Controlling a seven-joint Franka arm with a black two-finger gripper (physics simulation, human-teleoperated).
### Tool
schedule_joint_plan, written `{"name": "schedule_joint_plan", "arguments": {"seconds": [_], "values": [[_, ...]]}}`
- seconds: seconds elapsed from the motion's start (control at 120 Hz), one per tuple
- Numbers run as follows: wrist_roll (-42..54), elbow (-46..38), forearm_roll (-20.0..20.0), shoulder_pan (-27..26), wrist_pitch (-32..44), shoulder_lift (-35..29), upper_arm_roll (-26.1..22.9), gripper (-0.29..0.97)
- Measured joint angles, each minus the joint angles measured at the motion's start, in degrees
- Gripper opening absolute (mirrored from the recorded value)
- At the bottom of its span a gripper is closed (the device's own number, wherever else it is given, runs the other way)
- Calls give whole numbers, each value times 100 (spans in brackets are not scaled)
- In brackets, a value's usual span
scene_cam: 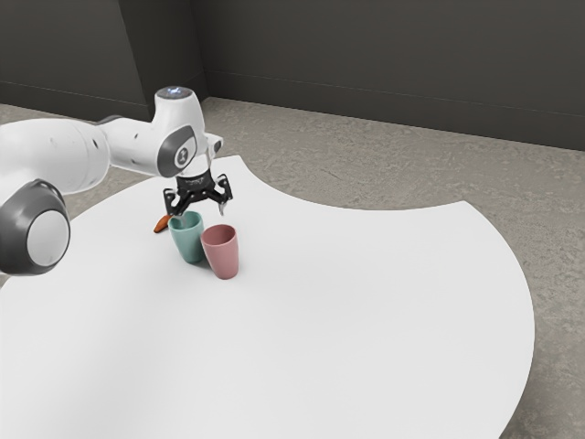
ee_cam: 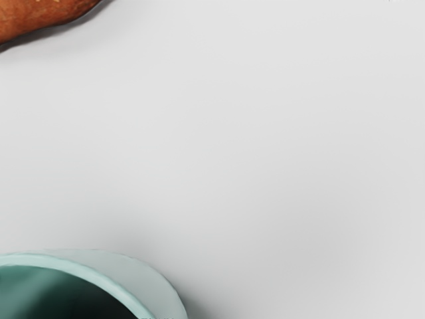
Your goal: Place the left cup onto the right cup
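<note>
Two cups stand upright side by side on the white table [scene_cam: 366, 320]. The teal cup [scene_cam: 188, 240] is toward the exterior view's left and the pink cup [scene_cam: 222, 252] is close beside it on the right. My black gripper [scene_cam: 197, 210] hangs just above the teal cup's rim, open, with its fingers spread over one side of the rim and touching nothing. In the wrist view the teal cup's rim [ee_cam: 86, 282] curves just under my hand.
A small orange object [scene_cam: 162, 223] lies on the table just behind the teal cup, toward the arm; it is seen as an orange-brown shape [ee_cam: 40, 13] in the wrist view. The table's curved edge runs behind the cups.
</note>
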Motion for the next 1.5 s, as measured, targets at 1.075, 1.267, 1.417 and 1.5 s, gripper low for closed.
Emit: {"name": "schedule_joint_plan", "arguments": {"seconds": [1.075, 1.267, 1.417, 1.5], "values": [[-228, -160, 111, -37, -128, -402, 54, -9], [-191, -530, 147, -102, -312, -1029, 20, -10], [-154, -589, 170, -202, -563, -1391, 5, -10], [-135, -596, 178, -239, -678, -1511, -47, -10]]}}
